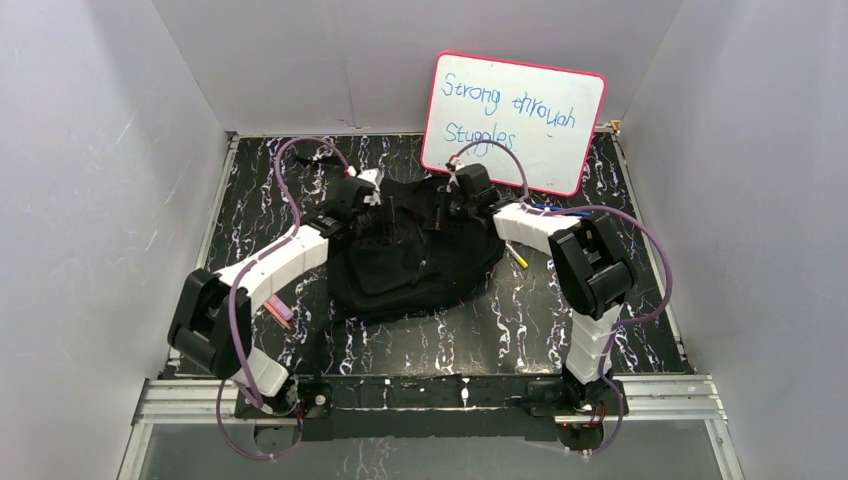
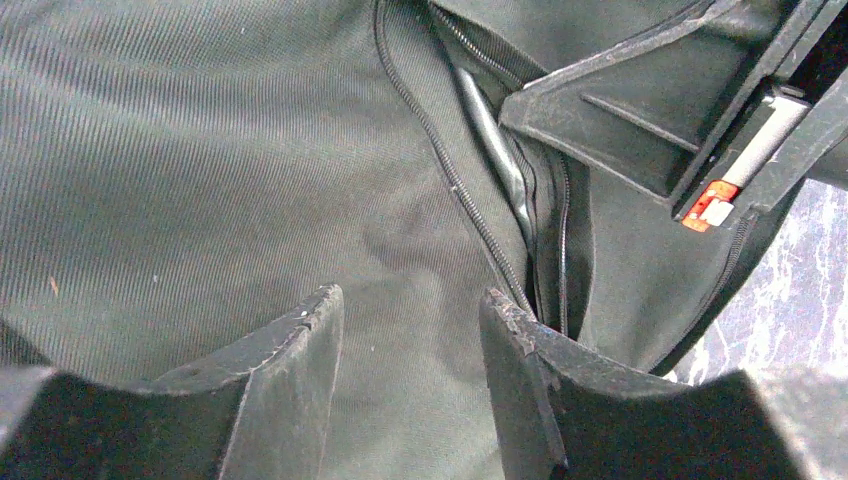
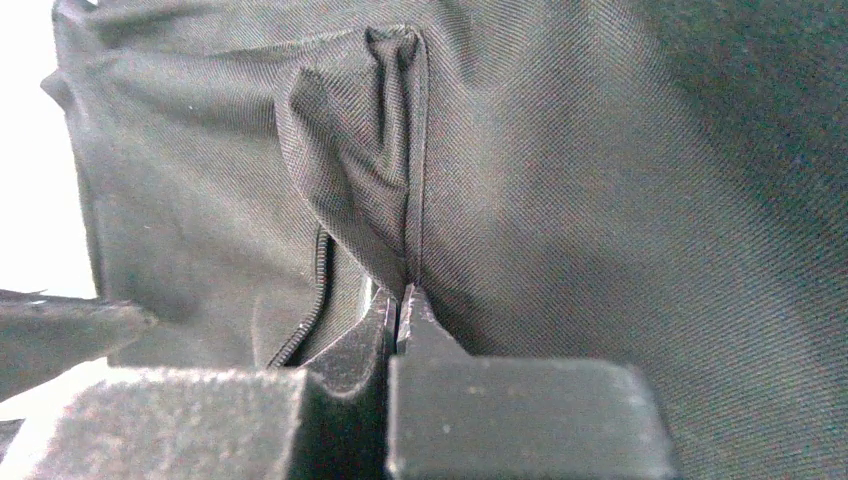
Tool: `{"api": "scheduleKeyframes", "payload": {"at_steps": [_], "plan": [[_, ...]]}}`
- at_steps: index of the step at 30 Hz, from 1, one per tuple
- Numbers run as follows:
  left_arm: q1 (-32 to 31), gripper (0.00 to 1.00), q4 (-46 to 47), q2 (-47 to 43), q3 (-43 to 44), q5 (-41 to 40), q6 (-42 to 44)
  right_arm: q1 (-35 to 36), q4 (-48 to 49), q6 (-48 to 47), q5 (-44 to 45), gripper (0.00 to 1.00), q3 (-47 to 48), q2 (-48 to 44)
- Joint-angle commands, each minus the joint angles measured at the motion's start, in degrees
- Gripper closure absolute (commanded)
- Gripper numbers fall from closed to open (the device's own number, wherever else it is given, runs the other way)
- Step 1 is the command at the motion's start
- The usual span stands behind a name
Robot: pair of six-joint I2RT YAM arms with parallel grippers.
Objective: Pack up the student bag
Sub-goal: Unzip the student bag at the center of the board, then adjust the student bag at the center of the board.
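Black fabric everywhere, so bear with me. The bag (image 1: 410,260) sits slumped in the middle of the table (image 1: 560,330), between my two arms. My right pincer (image 3: 400,300) is clamped tight on a pinched-up fold of the bag's cloth, right next to a line of zip teeth. My left pincer (image 2: 410,305) is spread apart with nothing in it, hovering just over the bag beside the zip (image 2: 440,170), which looks parted along that stretch. So I'd say I'm at the getting-the-mouth-open stage, not the filling stage.

As for progress: a yellow pencil (image 1: 517,257) lies on the table by my right arm, and a couple of pink and orange bits (image 1: 279,312) lie by my left arm, all outside the bag. Can't tell what's already inside, it's too dark. My guess is most of the packing, plus zipping up, is left to do.
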Motion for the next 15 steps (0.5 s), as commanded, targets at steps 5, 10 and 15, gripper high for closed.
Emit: {"api": "scheduleKeyframes", "payload": {"at_steps": [5, 10, 15], "plan": [[-3.0, 0.49, -1.1, 8.6, 9.5, -3.6, 2.3, -5.4, 6.9, 6.1, -16.2, 1.00, -4.5, 1.4], [-5.0, 0.49, -2.2, 12.0, 12.0, -5.2, 2.0, -5.4, 7.8, 6.6, -16.5, 1.00, -5.1, 1.6], [-6.3, 0.49, -3.4, 14.6, 14.8, -6.6, 2.1, -5.4, 8.1, 6.8, -16.9, 1.00, -5.3, 1.9]]}}
